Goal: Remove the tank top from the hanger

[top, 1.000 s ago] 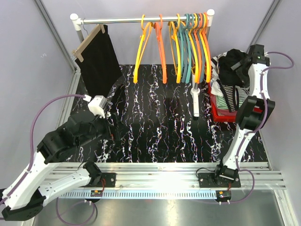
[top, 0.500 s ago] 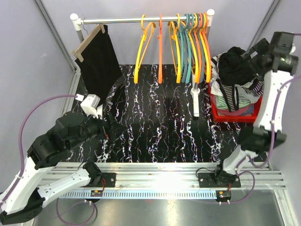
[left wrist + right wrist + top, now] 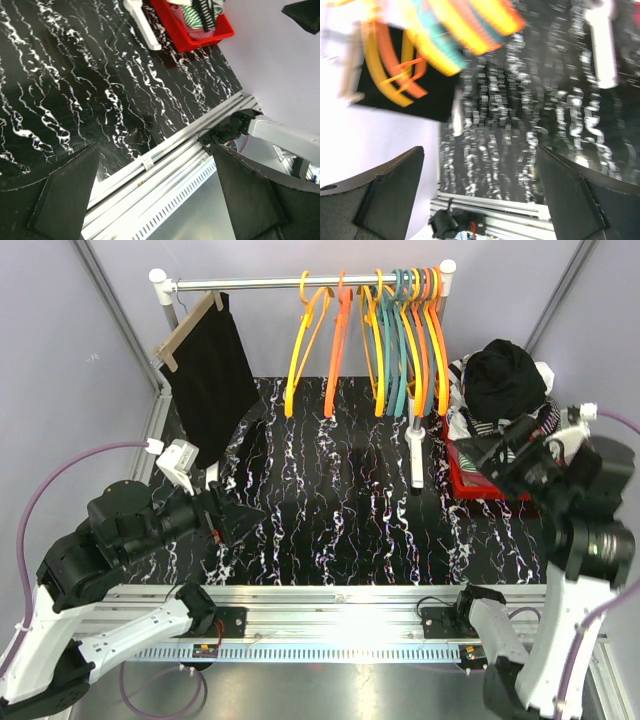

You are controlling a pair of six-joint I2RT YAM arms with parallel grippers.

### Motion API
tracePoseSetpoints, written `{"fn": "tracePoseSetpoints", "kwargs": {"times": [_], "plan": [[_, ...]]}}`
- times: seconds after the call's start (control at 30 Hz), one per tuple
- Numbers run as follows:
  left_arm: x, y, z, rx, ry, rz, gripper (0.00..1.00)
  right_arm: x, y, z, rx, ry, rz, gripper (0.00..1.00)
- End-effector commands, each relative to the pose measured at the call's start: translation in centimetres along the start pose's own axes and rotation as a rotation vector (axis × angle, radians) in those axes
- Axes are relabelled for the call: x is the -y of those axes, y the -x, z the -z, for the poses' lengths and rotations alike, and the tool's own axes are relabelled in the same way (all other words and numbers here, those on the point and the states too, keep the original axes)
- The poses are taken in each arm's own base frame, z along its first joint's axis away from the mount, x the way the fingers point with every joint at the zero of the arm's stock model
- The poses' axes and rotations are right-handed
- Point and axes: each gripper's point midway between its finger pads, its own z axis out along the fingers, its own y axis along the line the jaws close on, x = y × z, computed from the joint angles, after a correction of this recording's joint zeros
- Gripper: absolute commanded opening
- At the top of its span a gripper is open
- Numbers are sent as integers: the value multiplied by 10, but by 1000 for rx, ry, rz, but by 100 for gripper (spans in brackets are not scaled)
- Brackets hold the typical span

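Observation:
The black tank top hangs on a wooden hanger at the left end of the rail. It shows blurred as a dark patch in the right wrist view. My left gripper is open and empty, raised over the table's near left. In its own view it looks at the table's front rail. My right gripper is open and empty, raised in front of the red basket. Its own view is motion-blurred.
Several orange, yellow and teal plastic hangers hang on the rail's right half. A red basket heaped with clothes, a black garment on top, stands at the right. The rail's white foot lies beside it.
My right arm has swung up and toward the near edge, away from the top of the basket. My left arm has risen a little at the near left. The tank top has not moved.

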Motion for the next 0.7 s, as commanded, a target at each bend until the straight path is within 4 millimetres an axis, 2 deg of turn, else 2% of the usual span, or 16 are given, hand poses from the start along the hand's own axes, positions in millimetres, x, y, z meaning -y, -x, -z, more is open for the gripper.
{"fn": "tracePoseSetpoints", "kwargs": {"times": [0.0,0.17,0.27,0.33,0.4,0.57,0.67], "plan": [[25,20,9,63,-113,-20,99,-48,-19,40,-3,201,23,100],[33,25,15,83,-153,-14,99,-82,-42,78,-61,342,39,100],[38,24,15,78,-181,-10,99,-106,-44,103,-44,418,85,100],[41,24,14,80,-194,0,99,-118,-45,114,-50,461,82,100],[45,27,16,106,-220,17,99,-130,-41,122,-25,498,97,100],[50,34,20,152,-252,49,99,-157,-42,136,-101,653,35,100],[53,34,20,143,-263,52,99,-157,-43,137,-102,668,31,100]]}}
